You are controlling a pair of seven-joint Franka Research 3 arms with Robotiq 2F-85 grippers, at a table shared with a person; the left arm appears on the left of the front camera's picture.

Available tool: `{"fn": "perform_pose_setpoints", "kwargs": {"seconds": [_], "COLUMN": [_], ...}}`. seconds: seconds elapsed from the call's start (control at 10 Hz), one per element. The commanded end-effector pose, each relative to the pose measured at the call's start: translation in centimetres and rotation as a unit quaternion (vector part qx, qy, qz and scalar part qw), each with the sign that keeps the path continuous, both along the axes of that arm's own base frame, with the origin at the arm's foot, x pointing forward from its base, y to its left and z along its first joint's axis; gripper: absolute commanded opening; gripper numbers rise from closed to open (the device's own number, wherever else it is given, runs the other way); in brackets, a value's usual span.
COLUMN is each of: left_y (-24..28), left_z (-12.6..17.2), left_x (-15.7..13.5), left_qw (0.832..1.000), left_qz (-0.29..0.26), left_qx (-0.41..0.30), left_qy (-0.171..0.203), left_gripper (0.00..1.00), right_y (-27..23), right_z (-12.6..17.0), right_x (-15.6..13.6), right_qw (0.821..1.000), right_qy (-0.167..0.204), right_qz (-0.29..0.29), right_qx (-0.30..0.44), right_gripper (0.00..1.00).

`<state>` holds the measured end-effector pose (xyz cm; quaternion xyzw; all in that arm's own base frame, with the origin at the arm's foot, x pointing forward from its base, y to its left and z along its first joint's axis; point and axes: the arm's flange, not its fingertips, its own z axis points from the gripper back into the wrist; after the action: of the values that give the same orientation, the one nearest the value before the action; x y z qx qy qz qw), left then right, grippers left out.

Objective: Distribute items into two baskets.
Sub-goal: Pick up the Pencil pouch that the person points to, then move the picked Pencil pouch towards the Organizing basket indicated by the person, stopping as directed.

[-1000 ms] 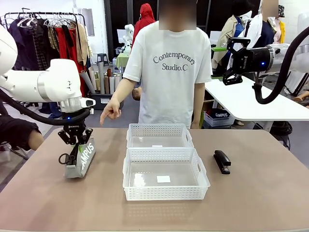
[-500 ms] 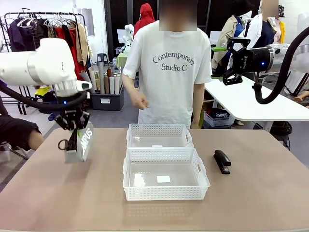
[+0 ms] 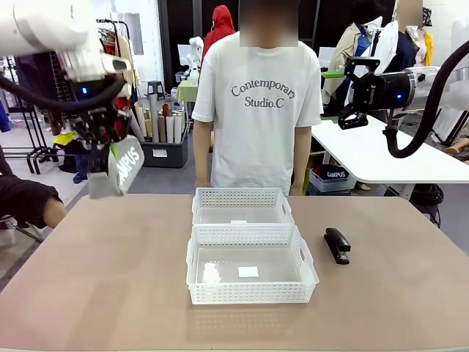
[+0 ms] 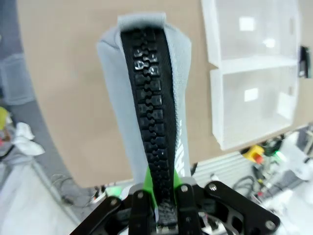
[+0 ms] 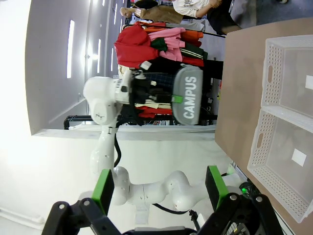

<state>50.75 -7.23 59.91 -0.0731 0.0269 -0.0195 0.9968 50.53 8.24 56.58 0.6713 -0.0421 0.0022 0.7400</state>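
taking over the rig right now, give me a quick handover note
Left hand: shut on the pouch, held high over the table's left side.
Right hand: open, holding nothing, raised at right.
Stapler: on the table, right of the near basket.
Far basket sits just behind it; neither item is in one yet.
Done: pouch picked up. Left: pouch into one basket, stapler into the other.

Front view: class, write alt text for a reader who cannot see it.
The left gripper holds a grey CAMPUS pouch in the air at the table's left side. A white basket sits mid-table with a second basket behind it, both empty, a black stapler to their right. The right gripper hangs open, high up; a person stands opposite.
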Motion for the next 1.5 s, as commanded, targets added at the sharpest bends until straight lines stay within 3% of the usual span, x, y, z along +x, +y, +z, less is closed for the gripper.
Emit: {"fn": "perform_pose_setpoints", "kwargs": {"seconds": [0.0,0.3,0.5,1.4], "left_y": [0.0,-0.7,-1.6,-1.0], "left_z": [4.3,9.9,12.0,11.3], "left_x": [0.9,0.9,0.5,0.1], "left_qw": [1.0,0.999,0.997,0.998], "left_qz": [-0.015,-0.014,-0.01,-0.018], "left_qx": [0.014,0.025,0.043,0.025], "left_qy": [-0.005,-0.034,-0.058,-0.055], "left_gripper": [0.0,0.0,0.0,0.0], "right_y": [0.0,0.0,0.0,0.0], "right_z": [0.2,0.2,0.2,0.2], "right_x": [0.0,0.0,0.0,0.0], "right_qw": [1.0,1.0,1.0,1.0], "right_qy": [-0.001,-0.001,-0.001,-0.001], "right_qz": [0.0,0.0,0.0,0.0], "right_qx": [0.001,0.001,0.001,0.001], "right_gripper": [1.0,1.0,1.0,1.0]}}
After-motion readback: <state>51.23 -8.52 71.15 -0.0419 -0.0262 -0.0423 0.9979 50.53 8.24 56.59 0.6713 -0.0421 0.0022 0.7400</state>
